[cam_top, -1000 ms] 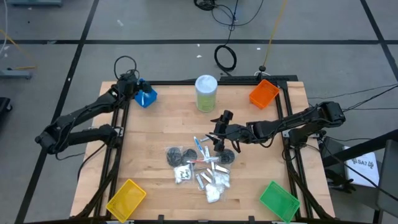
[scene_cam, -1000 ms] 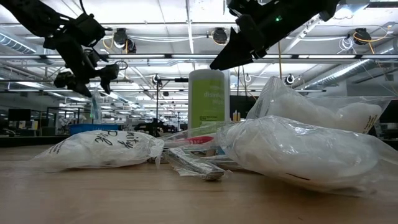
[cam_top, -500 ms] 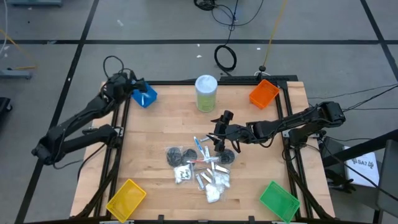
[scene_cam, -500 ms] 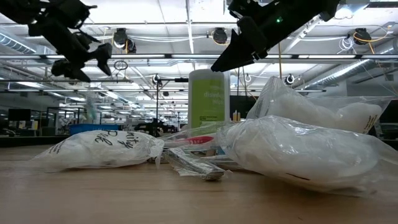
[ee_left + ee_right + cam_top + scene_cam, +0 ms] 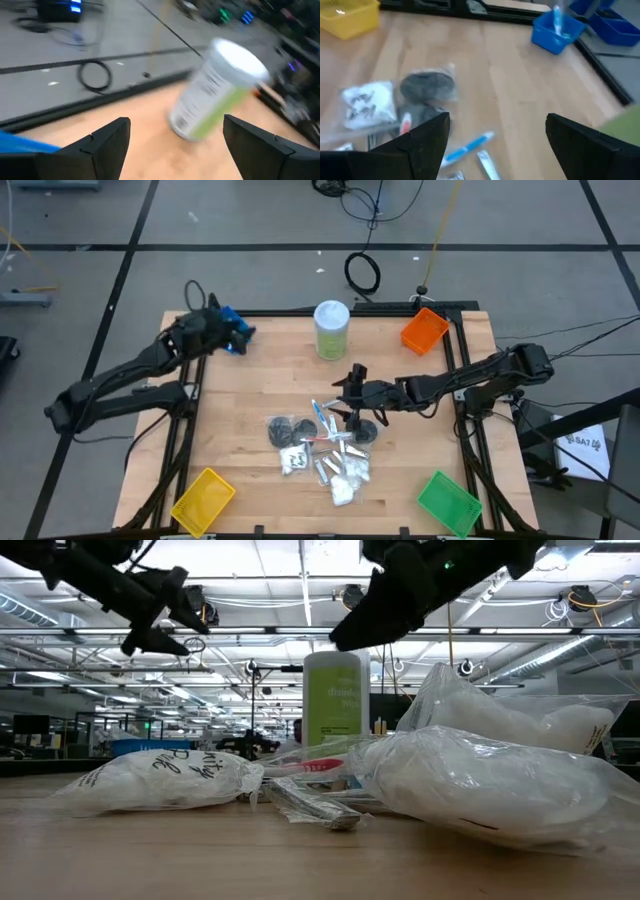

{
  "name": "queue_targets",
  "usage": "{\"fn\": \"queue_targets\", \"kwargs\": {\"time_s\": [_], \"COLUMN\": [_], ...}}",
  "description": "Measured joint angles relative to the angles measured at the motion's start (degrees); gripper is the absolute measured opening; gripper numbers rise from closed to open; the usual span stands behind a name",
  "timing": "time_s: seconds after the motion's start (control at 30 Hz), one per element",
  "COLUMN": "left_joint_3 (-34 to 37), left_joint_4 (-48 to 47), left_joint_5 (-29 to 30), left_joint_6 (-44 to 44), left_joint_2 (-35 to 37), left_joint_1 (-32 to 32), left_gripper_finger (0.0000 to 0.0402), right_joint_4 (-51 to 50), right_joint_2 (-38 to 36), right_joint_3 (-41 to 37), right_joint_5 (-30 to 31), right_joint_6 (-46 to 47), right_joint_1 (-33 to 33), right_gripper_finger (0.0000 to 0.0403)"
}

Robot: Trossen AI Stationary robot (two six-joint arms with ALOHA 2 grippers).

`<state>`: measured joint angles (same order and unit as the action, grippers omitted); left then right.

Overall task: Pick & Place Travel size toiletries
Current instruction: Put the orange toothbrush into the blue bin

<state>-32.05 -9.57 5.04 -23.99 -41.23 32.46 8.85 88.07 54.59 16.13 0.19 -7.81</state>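
Observation:
The toiletries lie in a loose pile (image 5: 320,448) at the table's middle: dark grey discs (image 5: 427,85), a white packet (image 5: 367,102), a blue stick (image 5: 467,146) and short silver tubes (image 5: 330,470). In the low view the bagged packets (image 5: 160,780) rest on the wood. My right gripper (image 5: 350,395) hovers open above the pile's far-right side, nothing between its fingers (image 5: 495,120). My left gripper (image 5: 228,335) hangs open over the blue bin (image 5: 555,32) at the far-left corner. It points toward the pale-green canister (image 5: 215,92). A blue stick (image 5: 557,20) stands in that bin.
The tall pale-green canister (image 5: 331,328) stands upright at the far middle, behind the pile. An orange bin (image 5: 424,330) sits at the far right corner, a yellow bin (image 5: 203,500) at the near left, a green bin (image 5: 447,502) at the near right. Bare wood lies left of the pile.
My left gripper drew back from over the blue bin toward the table's left edge, rose, then swung back over the bin, turned to face the canister. My right arm stayed almost still above the pile. The toiletries have not moved.

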Motion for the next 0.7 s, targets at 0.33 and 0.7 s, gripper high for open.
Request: {"fn": "queue_targets", "kwargs": {"time_s": [0.33,0.7], "left_joint_3": [0.0,0.0], "left_joint_4": [13.3,23.8], "left_joint_5": [4.8,5.0], "left_joint_6": [14.8,16.3], "left_joint_2": [-7.7,-19.3], "left_joint_1": [-17.1,-23.2], "left_gripper_finger": [0.0296,0.0311], "right_joint_4": [-0.6,-5.9], "right_joint_2": [10.7,12.1], "right_joint_3": [-0.2,-0.1], "right_joint_5": [-1.4,-1.3], "right_joint_6": [-0.4,7.1], "right_joint_1": [-6.7,-10.7], "right_gripper_finger": [0.0313,0.0313]}}
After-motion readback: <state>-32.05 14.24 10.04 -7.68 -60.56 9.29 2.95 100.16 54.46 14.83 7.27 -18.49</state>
